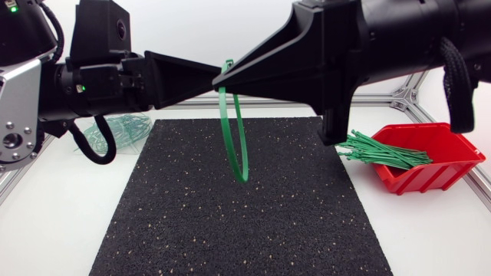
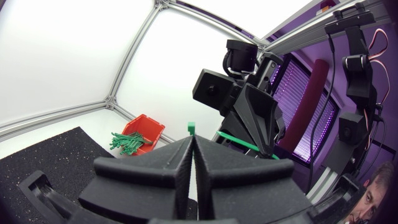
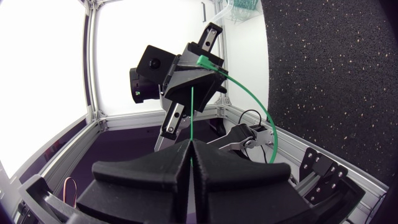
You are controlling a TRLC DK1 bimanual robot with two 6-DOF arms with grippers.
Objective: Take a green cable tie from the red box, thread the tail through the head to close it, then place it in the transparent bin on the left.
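A green cable tie [image 1: 234, 130] hangs as a long loop above the black mat [image 1: 245, 222], held up between my two grippers, which meet tip to tip. My left gripper [image 1: 209, 74] is shut on it near the head [image 2: 191, 127], which pokes up just past its fingertips [image 2: 193, 142]. My right gripper [image 1: 235, 75] is shut on the thin tail [image 3: 193, 115], which rises from between its fingers [image 3: 191, 144]. In the right wrist view the loop [image 3: 264, 112] arcs down from the left gripper [image 3: 198, 70]. The red box [image 1: 441, 146] holds several green ties [image 1: 383, 149]. The transparent bin [image 1: 119, 130] stands at the left.
The red box sits at the mat's right edge, tilted toward it, with ties spilling over its lip. The transparent bin [image 3: 239, 9] has green ties in it. An aluminium frame [image 1: 403, 96] borders the table behind.
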